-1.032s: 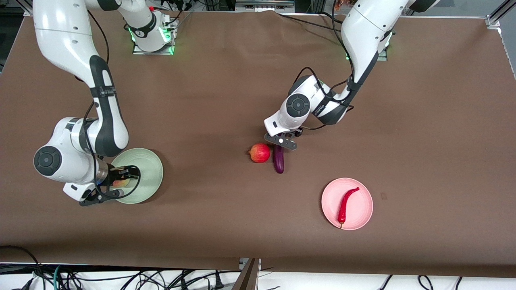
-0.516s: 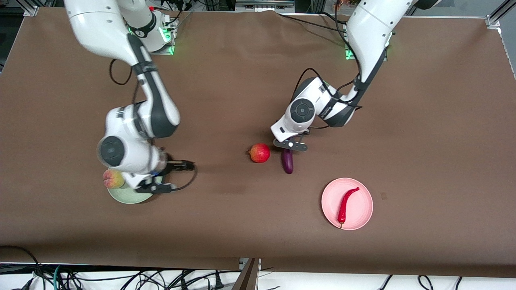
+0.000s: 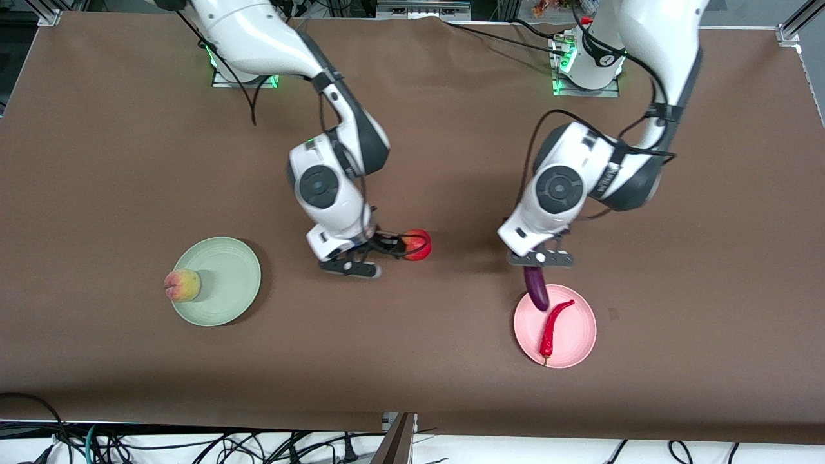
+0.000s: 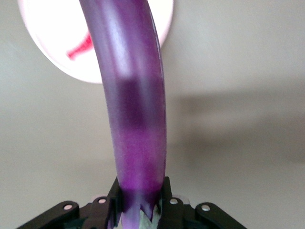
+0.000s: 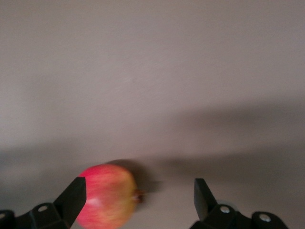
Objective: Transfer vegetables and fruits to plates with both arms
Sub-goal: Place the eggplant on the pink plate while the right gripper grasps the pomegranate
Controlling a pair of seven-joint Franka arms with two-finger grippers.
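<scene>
My left gripper (image 3: 540,259) is shut on the stem end of the purple eggplant (image 3: 536,288) and holds it over the rim of the pink plate (image 3: 575,335); it fills the left wrist view (image 4: 136,119). The red chili (image 3: 553,327) lies on that plate. My right gripper (image 3: 387,248) is open by the red pomegranate (image 3: 418,245) on the table; in the right wrist view the fruit (image 5: 106,196) sits between the fingers (image 5: 72,194), close to one. The peach (image 3: 182,285) rests on the rim of the green plate (image 3: 225,283).
The brown table cloth (image 3: 412,361) reaches the front edge, with cables hanging below it. Both arm bases (image 3: 583,61) stand along the table's back edge.
My left gripper lifted the eggplant and carried it over the pink plate. My right gripper left the peach on the green plate and moved across to the pomegranate.
</scene>
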